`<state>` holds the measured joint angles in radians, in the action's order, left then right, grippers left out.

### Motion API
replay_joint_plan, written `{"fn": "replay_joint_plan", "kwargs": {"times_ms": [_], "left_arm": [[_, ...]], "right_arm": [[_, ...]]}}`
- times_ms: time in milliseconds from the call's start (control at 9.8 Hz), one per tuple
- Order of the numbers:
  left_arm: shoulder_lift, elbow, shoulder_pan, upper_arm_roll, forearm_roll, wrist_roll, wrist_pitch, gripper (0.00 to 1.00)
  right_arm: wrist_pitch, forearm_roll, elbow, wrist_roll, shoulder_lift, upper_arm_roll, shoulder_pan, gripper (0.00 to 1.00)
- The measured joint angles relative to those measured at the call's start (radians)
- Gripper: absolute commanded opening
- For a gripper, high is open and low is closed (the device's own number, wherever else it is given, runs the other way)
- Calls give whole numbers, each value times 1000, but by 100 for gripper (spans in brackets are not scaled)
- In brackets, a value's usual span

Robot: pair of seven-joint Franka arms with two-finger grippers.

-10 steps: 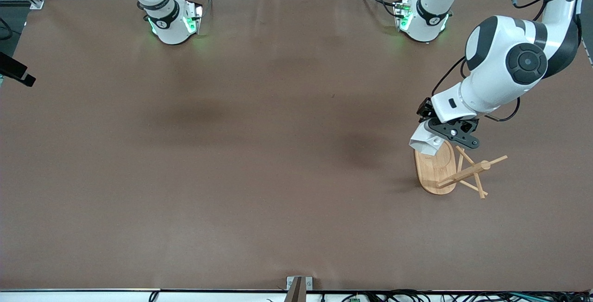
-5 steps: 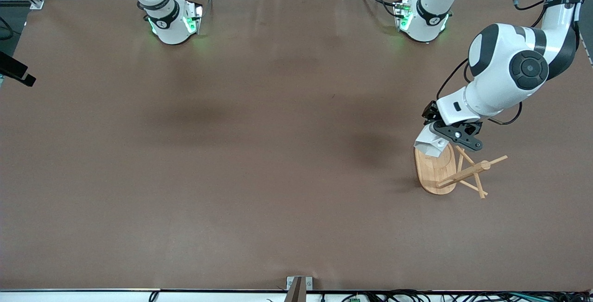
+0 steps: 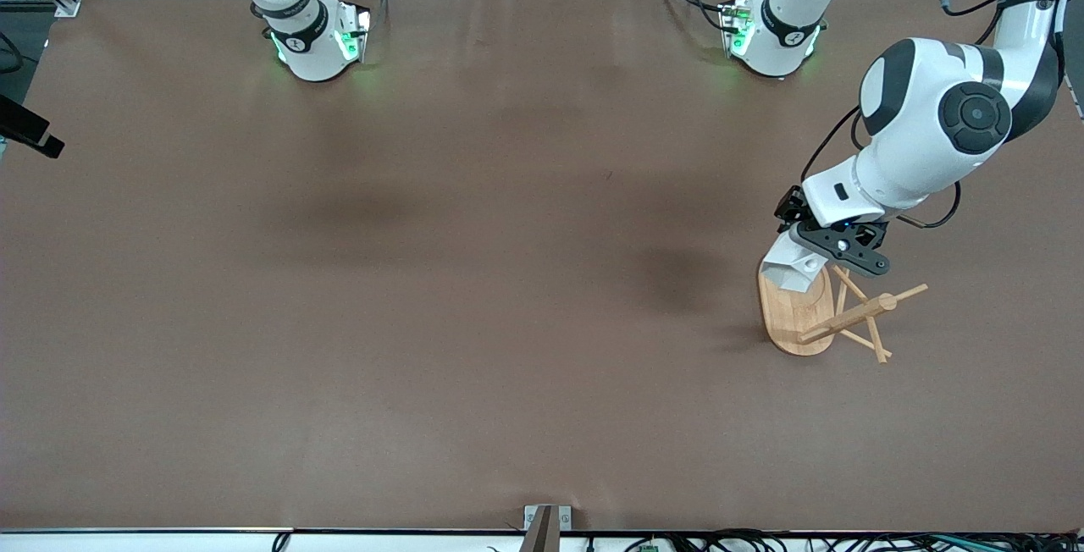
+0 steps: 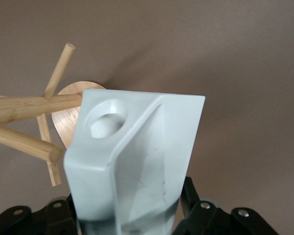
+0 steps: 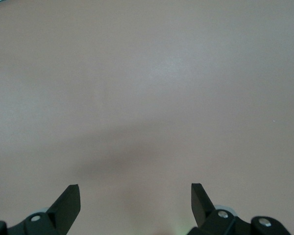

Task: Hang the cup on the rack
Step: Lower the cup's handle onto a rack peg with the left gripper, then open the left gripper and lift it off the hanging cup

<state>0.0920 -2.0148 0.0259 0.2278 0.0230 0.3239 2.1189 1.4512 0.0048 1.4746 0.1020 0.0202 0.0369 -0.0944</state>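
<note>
the small matte white angular cup with faceted sides (image 3: 789, 267) sits clamped between the fingers of the left gripper (image 3: 826, 249), which hangs in the air over the end of the rack's oval base that is farther from the front camera, toward the left arm's end of the table. in the left wrist view the cup (image 4: 134, 161) fills the middle, its body running lengthwise out from between the black fingers (image 4: 198, 210), one on each side of its lower part, and the jaws are closed on it. the cup's flat side handle with its round hole (image 4: 105, 122) faces the wrist camera, and the holed end lies just beside the tips of the pegs. whether a peg has entered the hole cannot be told. the light bamboo mug tree with an oval flat base, a central post and thin crossing pegs (image 3: 817, 311) stands on the brown table (image 3: 423, 281); in the left wrist view only part of it (image 4: 34, 125) shows, the base mostly covered by the cup and the pegs cut off at the picture's edge. the cup's rim is hidden from both views, and in the front view the gripper covers much of the cup. the right gripper (image 5: 134, 198) waits above bare table with its jaws wide apart, holding nothing; only its black fingertips show in the front view, at the far left edge.
</note>
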Motion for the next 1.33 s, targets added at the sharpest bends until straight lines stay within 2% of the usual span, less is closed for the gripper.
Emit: {"fn": "replay_joint_plan", "kwargs": {"times_ms": [816,1020,1224,1327], "left_arm": [[23,0,34,-4,28,0,28,9],[29,1,41,-5,28,0,36,11],[44,2,51,-5,28,0,53,18],[54,5,58,-6,28,0,61,34]], "right_arm": [[0,-2,0,-49,-3,1,-1,100],[0,-2,0,-49,-4,1,-1,100],[0,-2,0,-50,-4,1,-1,100],[0,-2,0,-51,-4,1,-1,100]]}}
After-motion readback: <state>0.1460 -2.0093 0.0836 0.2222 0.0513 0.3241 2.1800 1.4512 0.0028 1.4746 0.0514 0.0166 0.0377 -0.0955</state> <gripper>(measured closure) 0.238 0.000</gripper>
